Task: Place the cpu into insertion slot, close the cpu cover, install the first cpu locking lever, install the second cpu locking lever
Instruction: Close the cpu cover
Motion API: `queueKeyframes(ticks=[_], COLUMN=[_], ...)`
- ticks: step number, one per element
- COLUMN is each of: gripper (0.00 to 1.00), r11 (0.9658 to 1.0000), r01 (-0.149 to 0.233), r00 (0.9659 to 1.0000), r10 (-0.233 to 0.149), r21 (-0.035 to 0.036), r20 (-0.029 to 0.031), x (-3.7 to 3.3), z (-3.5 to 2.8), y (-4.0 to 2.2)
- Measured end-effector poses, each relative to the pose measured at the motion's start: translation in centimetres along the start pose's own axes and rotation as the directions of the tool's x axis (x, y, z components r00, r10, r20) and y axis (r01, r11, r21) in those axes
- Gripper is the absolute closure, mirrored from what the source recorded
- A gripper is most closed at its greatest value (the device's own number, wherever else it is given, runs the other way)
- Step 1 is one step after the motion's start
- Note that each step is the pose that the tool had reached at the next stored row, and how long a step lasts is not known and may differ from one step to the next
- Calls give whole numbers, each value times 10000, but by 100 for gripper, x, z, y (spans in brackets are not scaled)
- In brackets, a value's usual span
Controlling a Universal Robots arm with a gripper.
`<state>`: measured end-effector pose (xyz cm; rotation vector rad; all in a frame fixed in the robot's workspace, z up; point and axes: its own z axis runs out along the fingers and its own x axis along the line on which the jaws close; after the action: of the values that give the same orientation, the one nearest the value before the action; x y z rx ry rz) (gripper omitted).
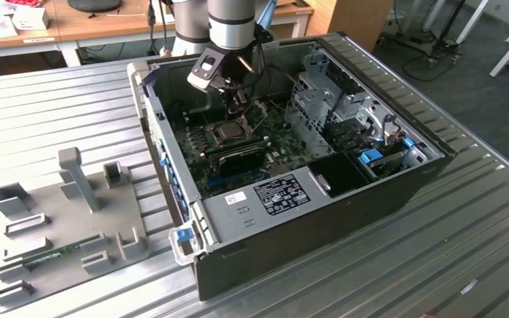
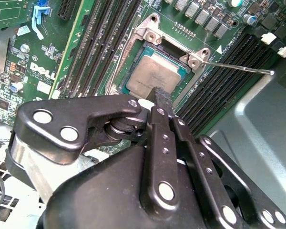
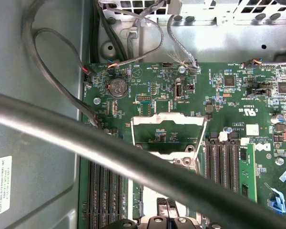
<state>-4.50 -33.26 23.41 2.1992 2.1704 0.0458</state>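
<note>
Grey moulded fixture plate (image 1: 51, 232) with upright posts, lying on ribbed metal table (image 1: 466, 225) at the exterior view's left; one narrow green memory stick (image 1: 56, 255) stood on edge in its holders. Black steel computer case (image 1: 325, 225), side open, stood at centre, with a glossy green motherboard (image 1: 277, 126) on its floor. Black metal gripper (image 2: 161, 98), riveted linkage fingers, reached down into the case; its jaws were drawn together to one narrow tip, with nothing visible between them, and the tip stood at the near edge of the cpu, contact not discernible. Small flat square cpu (image 2: 155, 74), matt silvery top, was seated in the insertion slot (image 2: 129, 57), a square socket with bright metal rim and screwed corner brackets. Thin square silvery cpu cover (image 3: 168, 117), a windowed frame, stood raised on its hinge in the first wrist view, green board visible through the window. Thin straight steel locking lever (image 2: 238, 67) stuck out sideways from the socket corner, unlatched. Long black memory slots (image 2: 105, 38) flanked the socket. Perforated silvery drive cage (image 1: 325, 99) sat toward the exterior view's right.
</note>
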Motion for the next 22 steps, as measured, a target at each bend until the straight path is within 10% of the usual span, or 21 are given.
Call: queueKeyframes(ticks=[22], gripper=[90], r11=[10000], r01=[0], r00=[10000], r10=[0], r21=[1], r20=[0], x=[-2], z=[-122], y=[7])
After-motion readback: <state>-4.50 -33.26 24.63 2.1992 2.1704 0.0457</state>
